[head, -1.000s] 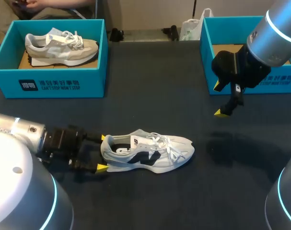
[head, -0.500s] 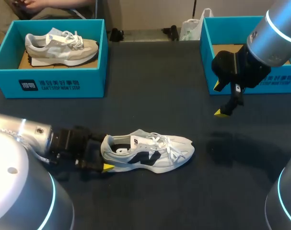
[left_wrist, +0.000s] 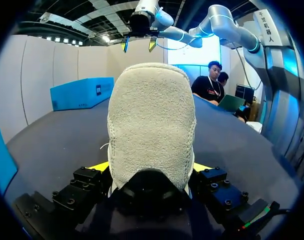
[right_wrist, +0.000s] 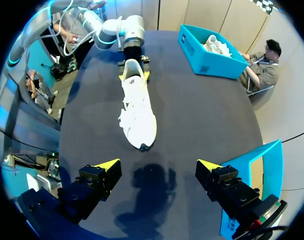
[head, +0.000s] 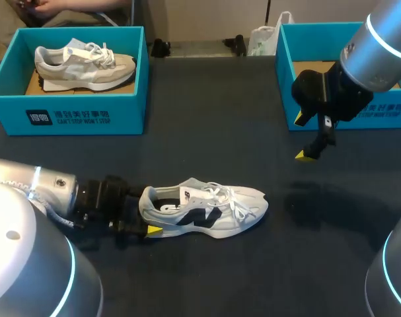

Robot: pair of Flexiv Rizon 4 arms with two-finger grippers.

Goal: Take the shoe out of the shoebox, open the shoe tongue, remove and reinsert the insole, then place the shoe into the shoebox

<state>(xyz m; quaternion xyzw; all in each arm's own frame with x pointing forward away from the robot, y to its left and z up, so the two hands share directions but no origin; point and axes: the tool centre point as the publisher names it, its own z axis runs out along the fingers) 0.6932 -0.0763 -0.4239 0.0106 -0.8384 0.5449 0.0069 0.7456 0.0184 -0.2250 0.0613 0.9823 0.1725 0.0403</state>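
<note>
one white shoe (head: 207,211) lies on its sole mid-counter (head: 207,132), out of box, toe pointing toward right arm's side; heel sits inside left end effector (head: 146,211), likely to pin shoe steady for tongue and insole work; cannot tell whether it clamps heel or merely straddles it; right end effector (head: 301,137) spread wide, holding nothing, hangs above counter beside right shoebox (head: 283,79), well apart from shoe, probably free for tongue; left shoebox (head: 68,115) holds second shoe (head: 84,63).

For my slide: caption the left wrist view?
Left gripper straddling the heel of a white fabric sneaker on the dark table.
</note>
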